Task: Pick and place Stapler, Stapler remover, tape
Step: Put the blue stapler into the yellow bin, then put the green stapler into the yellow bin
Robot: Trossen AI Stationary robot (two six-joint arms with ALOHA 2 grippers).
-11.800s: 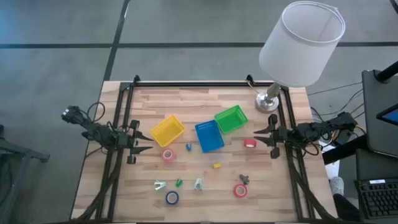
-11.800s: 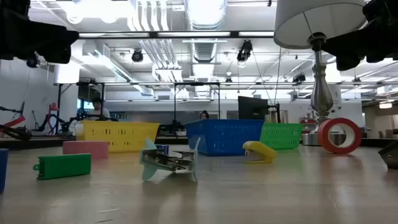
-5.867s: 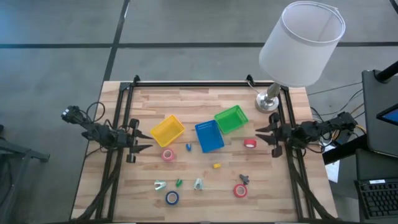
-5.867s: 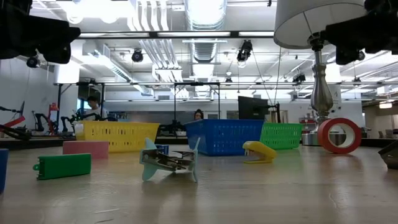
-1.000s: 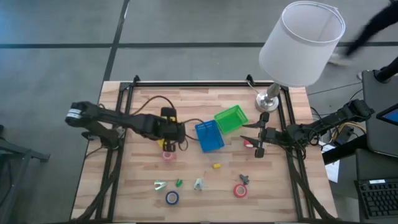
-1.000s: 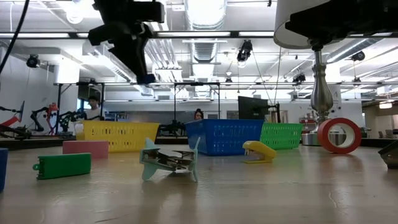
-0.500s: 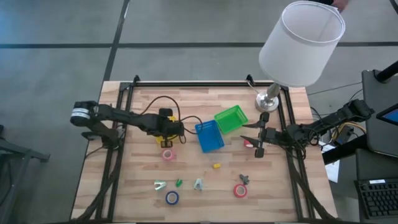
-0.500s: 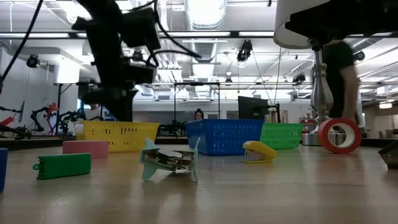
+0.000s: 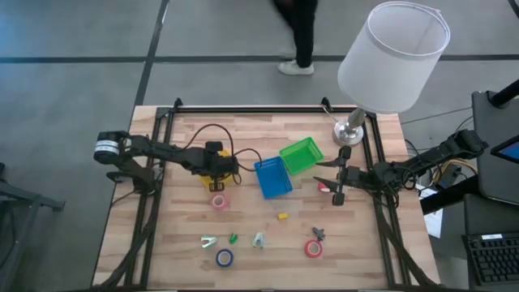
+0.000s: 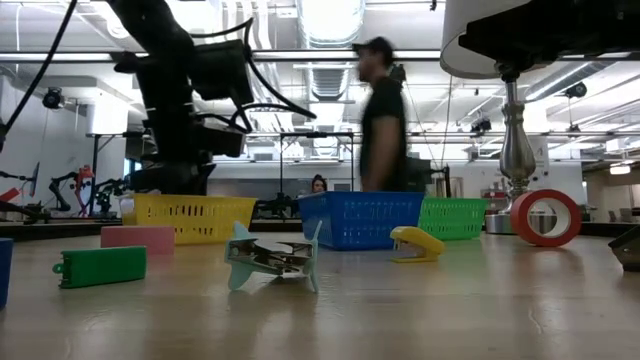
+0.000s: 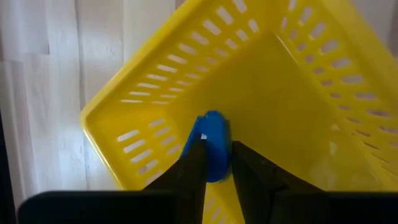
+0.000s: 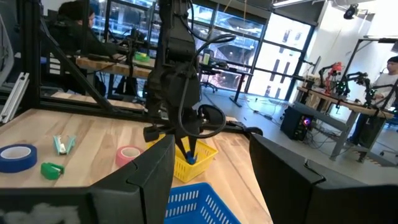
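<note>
Setting: wooden table (image 9: 268, 134) in an open workshop; a person (image 10: 383, 115) passes behind.

High view: left gripper (image 9: 217, 169) over the yellow bin (image 9: 212, 180), evidently for a drop. Right gripper (image 9: 339, 182) waits by the red tape roll (image 9: 327, 187), fingers spread. Pink tape (image 9: 219, 202), blue tape (image 9: 225, 258) lie loose.

Low view: yellow stapler (image 10: 418, 243) beside blue bin (image 10: 360, 219).

Left wrist view: fingers narrowed on a small blue item (image 11: 211, 144), type unclear, above the bin floor.

Right wrist view: same blue piece hangs over the bin.

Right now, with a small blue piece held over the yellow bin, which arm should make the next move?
Left. Its fingers are shut on the small blue piece directly above the yellow bin, so it only has to release. The right gripper waits open by the red tape roll.
</note>
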